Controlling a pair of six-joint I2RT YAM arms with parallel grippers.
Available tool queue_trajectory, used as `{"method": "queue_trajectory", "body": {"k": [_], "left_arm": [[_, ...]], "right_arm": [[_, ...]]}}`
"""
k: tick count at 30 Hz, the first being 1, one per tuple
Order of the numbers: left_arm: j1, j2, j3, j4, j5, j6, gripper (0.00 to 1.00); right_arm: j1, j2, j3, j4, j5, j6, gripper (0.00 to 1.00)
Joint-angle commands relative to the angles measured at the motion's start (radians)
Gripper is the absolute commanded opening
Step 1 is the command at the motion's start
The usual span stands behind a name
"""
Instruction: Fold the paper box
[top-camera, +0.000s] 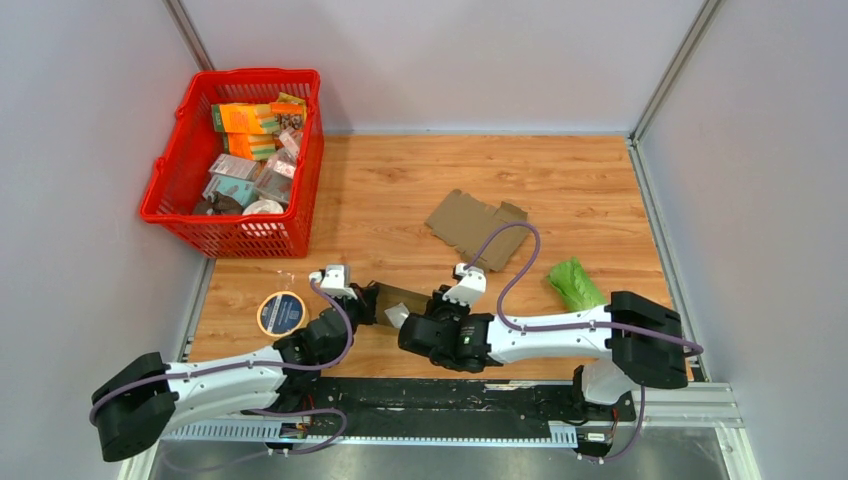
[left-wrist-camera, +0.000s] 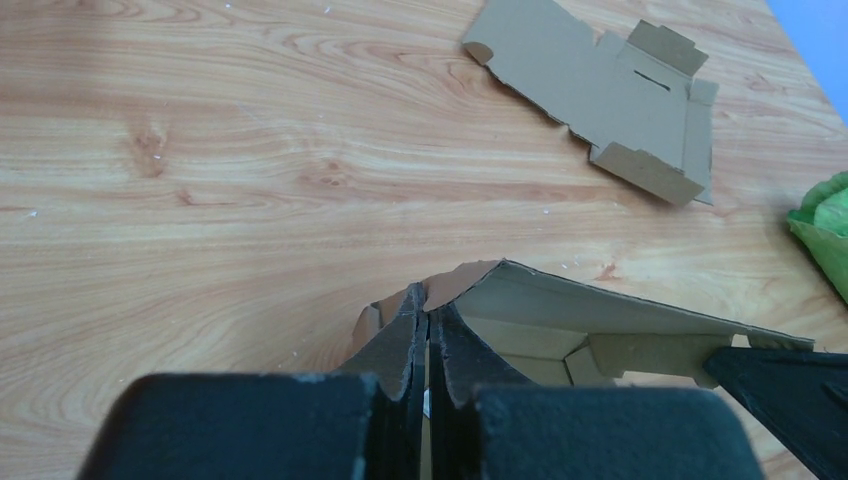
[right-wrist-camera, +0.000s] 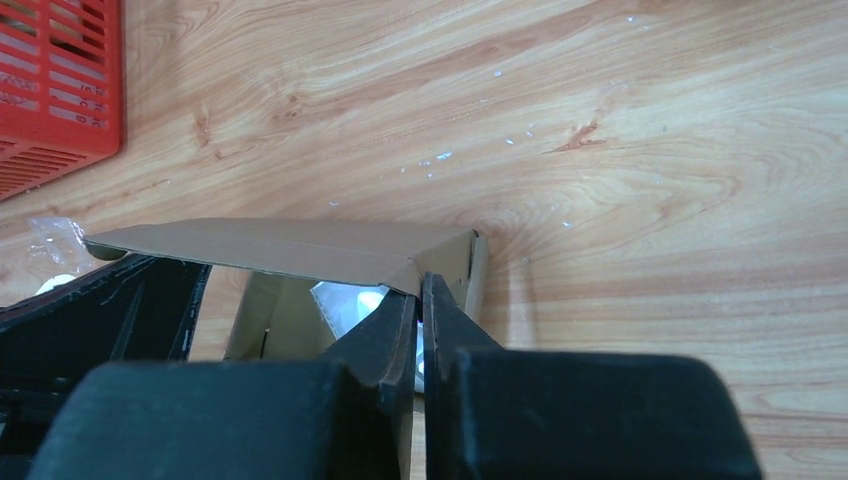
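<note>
Top external: paper box (top-camera: 398, 297) half-formed, at near bench (top-camera: 400, 180) edge. Left pincer (left-wrist-camera: 428, 325) clamped tight on one end wall, right pincer (right-wrist-camera: 420, 295) on opposite corner. Raise walls evenly, no twisting.

Brown cardboard box (left-wrist-camera: 560, 305), half folded, one flap raised over its open inside, rests on the tabletop (left-wrist-camera: 200, 200) near its front edge.

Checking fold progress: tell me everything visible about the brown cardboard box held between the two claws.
The half-folded brown cardboard box is plain card: one broad panel raised over tucked inner flaps, hollow beneath. It is at the near edge of the wooden table. The left claw pinches one end wall, the right claw the opposite corner.
</note>
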Motion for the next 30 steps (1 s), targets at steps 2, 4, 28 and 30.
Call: {"method": "queue_trajectory", "body": {"k": [2,4,28,30], "left_arm": [[-0.001,-0.051,-0.084,0.012,-0.027,0.033,0.0],[-0.002,-0.066,-0.09,0.012,-0.027,0.036,0.0],[-0.002,-0.073,-0.097,-0.014,-0.093,0.09,0.0],[-0.002,-0.051,-0.093,0.0,-0.101,0.094,0.0]], "right_arm": [[0.04,0.036,-0.008,-0.159,0.104,0.091,0.11],[0.051,0.036,-0.004,-0.167,0.105,0.082,0.18],[-0.562,-0.435,-0.026,0.003,-1.26,-1.081,0.85],[-0.669,-0.345,-0.023,0.106,-1.486,-1.136,0.82]]}}
